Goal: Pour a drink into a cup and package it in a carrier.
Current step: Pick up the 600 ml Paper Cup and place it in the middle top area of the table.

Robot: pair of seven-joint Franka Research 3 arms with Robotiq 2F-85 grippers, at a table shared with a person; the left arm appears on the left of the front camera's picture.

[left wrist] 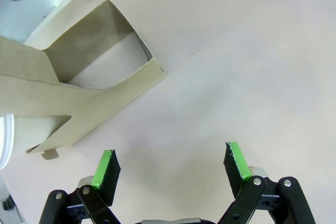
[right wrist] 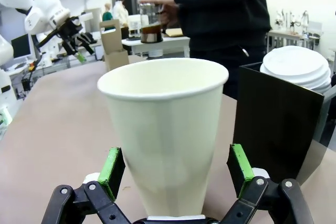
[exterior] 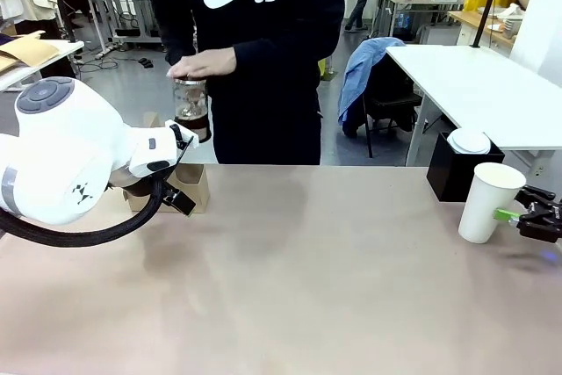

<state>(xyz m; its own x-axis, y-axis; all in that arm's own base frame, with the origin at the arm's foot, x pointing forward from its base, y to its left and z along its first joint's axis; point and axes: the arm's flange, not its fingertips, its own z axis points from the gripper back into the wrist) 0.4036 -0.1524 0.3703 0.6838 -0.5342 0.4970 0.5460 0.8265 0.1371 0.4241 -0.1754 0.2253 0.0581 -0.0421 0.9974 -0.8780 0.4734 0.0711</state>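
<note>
A person's hand holds the glass French press [exterior: 190, 104] with the dark drink above the table's far edge; it is also in the right wrist view [right wrist: 150, 22]. The white paper cup [exterior: 489, 202] stands upright and lidless at the right. My right gripper [exterior: 525, 216] is open, its green pads on either side of the cup [right wrist: 165, 129], with a gap on one side. The brown cardboard carrier [exterior: 197, 183] sits at the far left. My left gripper [left wrist: 170, 165] hovers open just beside the carrier [left wrist: 100, 72], nothing between its fingers.
A black box [exterior: 457, 173] topped with a stack of white lids [right wrist: 294, 65] stands right behind the cup. The person stands at the far side of the table [exterior: 316, 278]. My left arm's bulky white body [exterior: 61, 155] covers the far left.
</note>
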